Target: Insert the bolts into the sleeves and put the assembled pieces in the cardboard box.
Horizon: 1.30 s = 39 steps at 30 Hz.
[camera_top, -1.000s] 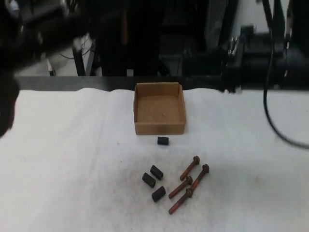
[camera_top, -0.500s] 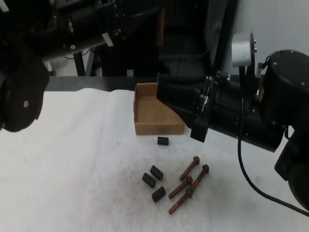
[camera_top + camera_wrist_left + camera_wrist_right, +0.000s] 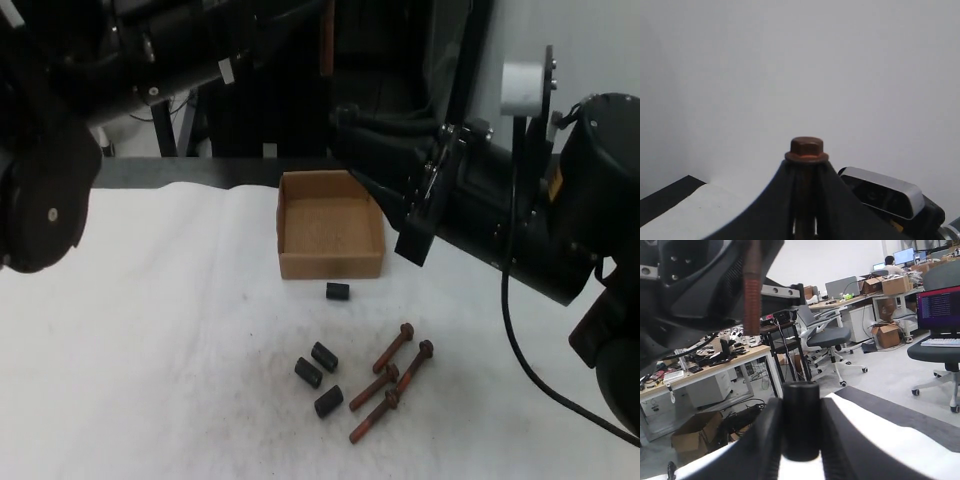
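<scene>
Left hand (image 3: 806, 169) grips the stiff-looking rusty bolt (image 3: 806, 148) by its shank, right hand (image 3: 800, 406) grips the seemingly rigid sleeve's (image 3: 800, 432) sides; spare bolts (image 3: 390, 380) at 5 o'clock from the cardboard box (image 3: 330, 267).

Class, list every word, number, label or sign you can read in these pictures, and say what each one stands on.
No text can be read in these pictures.
Screen in the room behind, right wrist view: lines of text, too small to read.
White tag on an arm, high view: too blurred to read.
Cardboard box: no print visible.
Bolt, left wrist view: no marking visible on its head.
</scene>
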Each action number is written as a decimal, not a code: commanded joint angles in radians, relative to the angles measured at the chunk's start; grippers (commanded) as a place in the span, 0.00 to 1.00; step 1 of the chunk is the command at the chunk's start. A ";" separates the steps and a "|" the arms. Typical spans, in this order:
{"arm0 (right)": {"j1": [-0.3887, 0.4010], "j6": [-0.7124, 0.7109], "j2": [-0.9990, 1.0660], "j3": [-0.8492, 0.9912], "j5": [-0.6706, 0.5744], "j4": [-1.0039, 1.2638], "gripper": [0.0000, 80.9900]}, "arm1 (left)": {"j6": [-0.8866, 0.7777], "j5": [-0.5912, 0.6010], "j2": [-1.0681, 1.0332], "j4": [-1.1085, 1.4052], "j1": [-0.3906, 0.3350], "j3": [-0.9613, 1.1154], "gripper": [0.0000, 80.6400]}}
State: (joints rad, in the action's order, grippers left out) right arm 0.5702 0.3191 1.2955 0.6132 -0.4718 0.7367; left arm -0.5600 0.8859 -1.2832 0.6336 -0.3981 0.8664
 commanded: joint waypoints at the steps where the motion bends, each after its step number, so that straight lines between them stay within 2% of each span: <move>1: 0.003 -0.005 0.000 0.002 0.003 -0.005 0.01 | 0.008 -0.007 0.003 0.014 -0.004 0.010 0.00; 15: 0.003 -0.005 0.000 0.021 -0.051 -0.042 0.01 | 0.029 0.028 -0.025 0.007 -0.004 0.010 0.00; 36: 0.003 -0.005 0.000 0.071 -0.067 -0.043 0.01 | 0.024 0.006 -0.058 0.007 -0.004 0.010 0.00; 39: 0.003 -0.038 0.000 0.071 -0.067 -0.043 0.01 | 0.000 0.006 -0.058 0.007 -0.004 0.010 0.00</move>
State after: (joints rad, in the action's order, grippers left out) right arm 0.5702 0.3056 1.2981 0.6683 -0.5379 0.6743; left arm -0.5498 0.8961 -1.3348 0.6286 -0.3981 0.8664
